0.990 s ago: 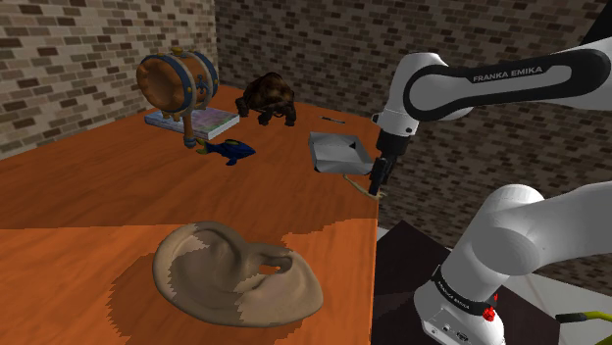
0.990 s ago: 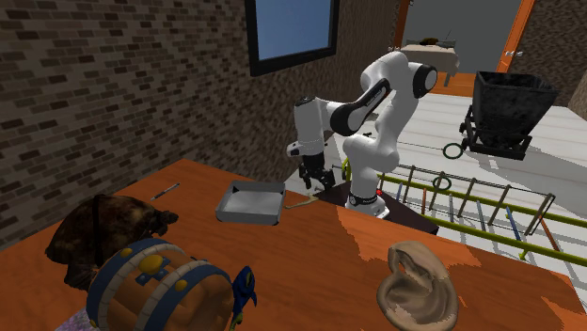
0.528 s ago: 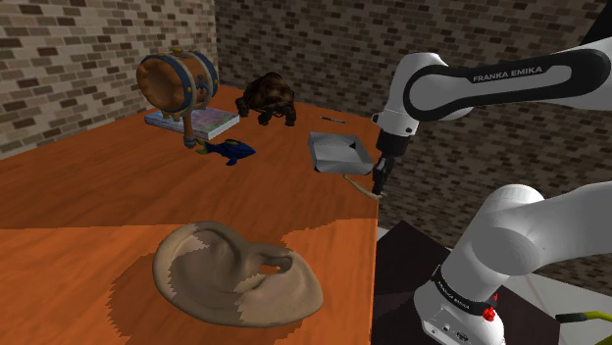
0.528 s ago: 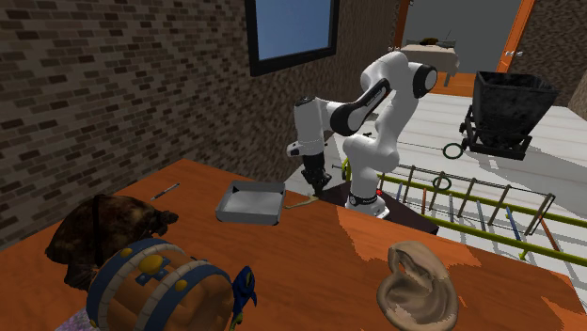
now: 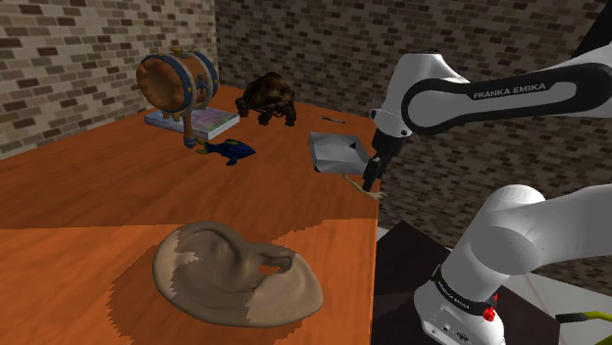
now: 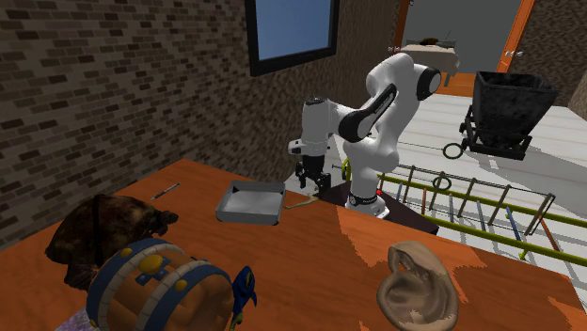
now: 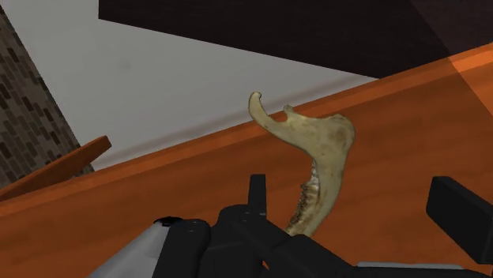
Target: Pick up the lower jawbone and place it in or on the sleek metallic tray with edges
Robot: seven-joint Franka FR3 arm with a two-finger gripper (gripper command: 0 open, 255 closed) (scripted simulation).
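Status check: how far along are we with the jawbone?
Done: nothing placed yet; the jawbone lies at the table edge, outside the tray. In hand: the pincer is open around it, fingers apart, not clasping. Left: close, lift, carry to the tray, release.

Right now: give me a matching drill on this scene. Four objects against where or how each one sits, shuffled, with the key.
Things
1. jawbone
2. tray
3. barrel
4. ear model

Places or states
A. beside the dark turtle, at the far end of the table
B. grey, nothing in it
C. tan, alone at the near end in the shoulder view
D. at the table edge, between the open claw's fingers

Pairs: 1-D, 2-B, 3-A, 4-C
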